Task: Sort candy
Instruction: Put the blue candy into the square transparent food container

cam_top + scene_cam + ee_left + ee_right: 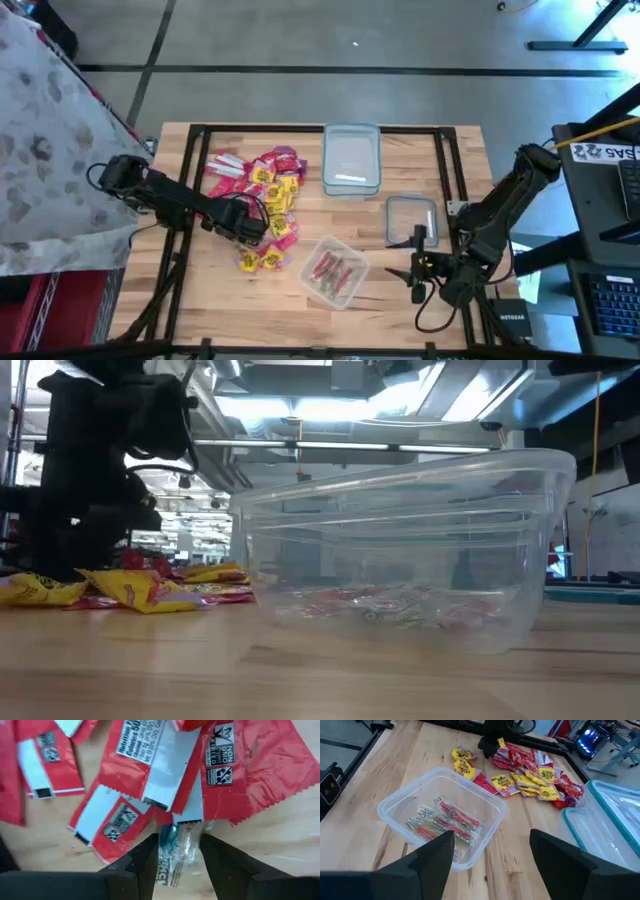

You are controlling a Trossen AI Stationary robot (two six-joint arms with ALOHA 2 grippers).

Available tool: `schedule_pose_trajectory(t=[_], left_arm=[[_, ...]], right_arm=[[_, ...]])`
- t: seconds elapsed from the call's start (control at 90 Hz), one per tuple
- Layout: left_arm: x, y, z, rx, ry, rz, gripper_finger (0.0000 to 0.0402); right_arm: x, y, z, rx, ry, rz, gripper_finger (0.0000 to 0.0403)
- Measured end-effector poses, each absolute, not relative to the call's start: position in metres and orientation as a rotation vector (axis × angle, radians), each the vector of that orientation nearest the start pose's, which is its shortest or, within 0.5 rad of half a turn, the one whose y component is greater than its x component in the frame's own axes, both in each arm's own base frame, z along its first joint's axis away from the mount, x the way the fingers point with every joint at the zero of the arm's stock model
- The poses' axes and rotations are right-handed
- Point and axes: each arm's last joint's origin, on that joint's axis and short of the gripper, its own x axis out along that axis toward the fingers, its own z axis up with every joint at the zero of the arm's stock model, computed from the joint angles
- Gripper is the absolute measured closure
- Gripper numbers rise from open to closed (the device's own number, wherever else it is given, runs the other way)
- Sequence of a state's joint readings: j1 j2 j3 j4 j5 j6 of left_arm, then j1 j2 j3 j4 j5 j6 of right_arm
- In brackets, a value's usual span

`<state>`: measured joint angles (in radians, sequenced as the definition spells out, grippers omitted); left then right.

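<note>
Pale wooden slats form the desk (400,310), where sorting has begun but is far from finished. One clear plastic tub (333,271) near the front edge already holds a few red-striped wrapped sweets (447,822). Most of the small red, yellow and magenta candy packets (262,190) lie loose in a heap to its left. A second clear rectangular tub (352,158) at the back looks empty.

Over that heap, the left pincer (176,865) straddles a clear-wrapped sweet (172,851), fingers narrow around it, seemingly not yet clamped. Just right of the front tub, the right pincer (490,852) waits, spread wide.
</note>
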<state>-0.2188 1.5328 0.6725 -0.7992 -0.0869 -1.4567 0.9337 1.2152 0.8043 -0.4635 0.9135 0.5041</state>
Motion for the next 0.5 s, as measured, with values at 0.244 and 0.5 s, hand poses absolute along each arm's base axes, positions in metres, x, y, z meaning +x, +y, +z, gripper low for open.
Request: schedule_pose_trajectory(t=[0.244, 0.5], left_arm=[[0.207, -0.05, 0.126, -0.91, 1.328, 0.963, 0.0367], [0.211, -0.076, 0.174, -0.94, 1.416, 0.856, 0.0397]], right_arm=[[0.156, 0.173, 0.242, -0.196, 0.509, -0.107, 0.0155], [0.156, 0.173, 0.242, -0.193, 0.511, -0.107, 0.0155]])
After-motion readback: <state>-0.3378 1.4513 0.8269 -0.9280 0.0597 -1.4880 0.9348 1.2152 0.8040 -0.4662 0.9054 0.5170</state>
